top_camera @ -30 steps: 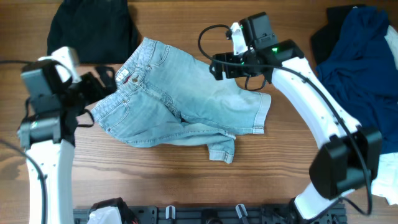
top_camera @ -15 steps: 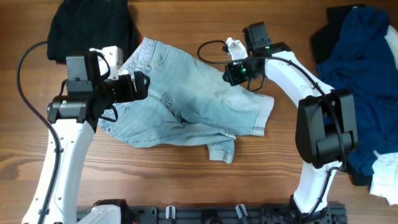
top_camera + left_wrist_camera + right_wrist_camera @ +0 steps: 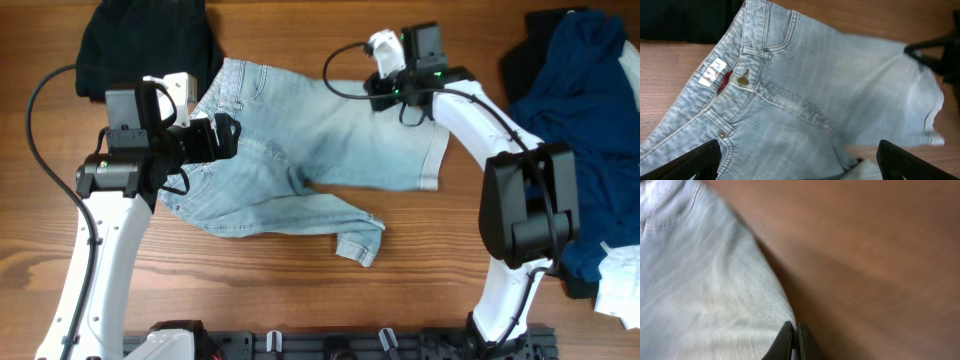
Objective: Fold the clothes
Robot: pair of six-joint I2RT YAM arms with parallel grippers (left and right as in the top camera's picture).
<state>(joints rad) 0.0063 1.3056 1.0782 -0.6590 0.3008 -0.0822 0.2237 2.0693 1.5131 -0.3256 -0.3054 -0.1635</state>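
The clothes' main piece, pale light-blue jeans (image 3: 330, 150), lies spread across the middle of the wooden table, waistband to the left and one leg folded toward the front. My left gripper (image 3: 226, 137) hovers open over the waistband, and the brass button and red label show in the left wrist view above its wide-apart fingertips (image 3: 690, 162). My right gripper (image 3: 382, 95) is shut on the far edge of the jeans' upper leg. In the right wrist view the denim (image 3: 700, 280) ends in a side edge pinched between the closed fingers (image 3: 785, 342).
A black garment (image 3: 150, 40) lies at the back left, touching the waistband. A navy blue garment (image 3: 570, 110) is heaped at the right over something black (image 3: 525, 55). A white item (image 3: 620, 285) sits at the right front. A black rack (image 3: 330, 345) lines the front edge.
My right gripper shut on the leg's far edge and drew it back, flattening that leg. The left arm swung in over the waistband, then stayed still.
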